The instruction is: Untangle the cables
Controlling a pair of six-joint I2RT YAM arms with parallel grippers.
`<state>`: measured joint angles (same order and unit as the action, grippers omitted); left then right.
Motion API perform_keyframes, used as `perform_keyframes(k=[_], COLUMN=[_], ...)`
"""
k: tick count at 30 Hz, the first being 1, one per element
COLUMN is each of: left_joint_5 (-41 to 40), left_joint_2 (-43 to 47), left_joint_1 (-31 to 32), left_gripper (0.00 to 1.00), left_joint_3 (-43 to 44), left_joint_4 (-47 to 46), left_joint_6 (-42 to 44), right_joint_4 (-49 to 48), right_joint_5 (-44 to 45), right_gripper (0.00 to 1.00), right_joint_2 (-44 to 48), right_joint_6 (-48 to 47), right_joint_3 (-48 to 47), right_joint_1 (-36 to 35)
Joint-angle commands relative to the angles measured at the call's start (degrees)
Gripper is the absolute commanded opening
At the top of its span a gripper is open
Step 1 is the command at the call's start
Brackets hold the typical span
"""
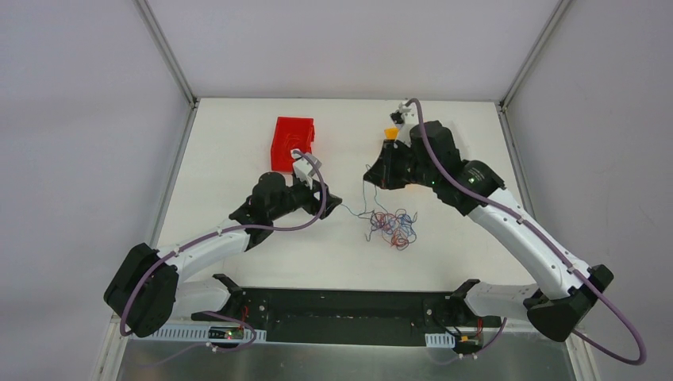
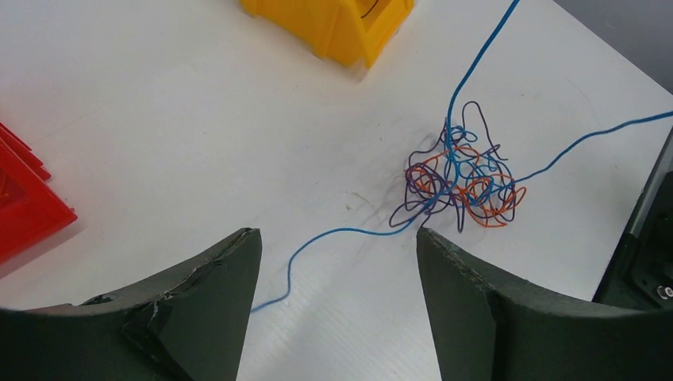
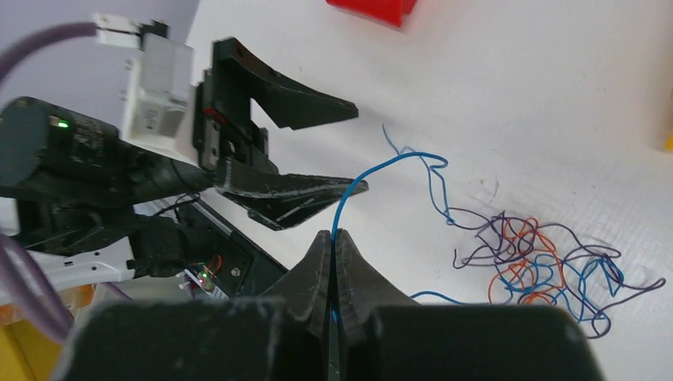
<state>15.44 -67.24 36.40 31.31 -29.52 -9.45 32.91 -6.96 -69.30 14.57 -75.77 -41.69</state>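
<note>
Right gripper (image 3: 333, 238) pinched tight on blue cable (image 3: 373, 171), which arcs up, then drops toward knot. Left gripper (image 2: 337, 238) spread wide, holding nothing, well above table (image 1: 230, 151). Loose blue strand (image 2: 333, 232) lies on surface between its fingers; contact with either finger cannot be told. Cables (image 1: 390, 226), a blue, orange and dark purple tangle, rest mid-table between both grippers. Red bin (image 1: 292, 143) sits beyond left gripper, yellow bin (image 2: 333, 24) beyond knot, near right arm.

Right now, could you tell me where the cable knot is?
In the top view, the cable knot lies mid-table, just right of the left end effector.
</note>
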Motion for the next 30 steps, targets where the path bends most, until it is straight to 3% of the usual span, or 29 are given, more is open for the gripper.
perform_keyframes(k=[1, 6, 18, 30], left_joint_5=[3.5, 5.2, 5.0, 5.1], left_joint_2=[0.8, -0.2, -0.3, -2.3], left_joint_1=[0.4, 0.5, 0.4, 0.4], left_gripper=[0.74, 0.76, 0.80, 0.80], left_joint_3=[-0.1, -0.2, -1.2, -0.4], left_joint_4=[-4.6, -6.1, -7.9, -7.8], left_joint_6=[0.3, -0.9, -0.9, -1.6], right_joint_4=[-0.7, -1.8, -7.1, -4.4], right_joint_5=[-2.0, -4.6, -7.3, 10.5], right_gripper=[0.00, 0.00, 0.00, 0.00], right_joint_2=[0.6, -1.2, -3.9, -6.9], right_joint_6=[0.5, 1.5, 5.0, -2.8], right_joint_3=[-7.8, -15.4, -15.5, -34.3], right_joint_1=[-0.2, -0.2, -0.2, 2.5])
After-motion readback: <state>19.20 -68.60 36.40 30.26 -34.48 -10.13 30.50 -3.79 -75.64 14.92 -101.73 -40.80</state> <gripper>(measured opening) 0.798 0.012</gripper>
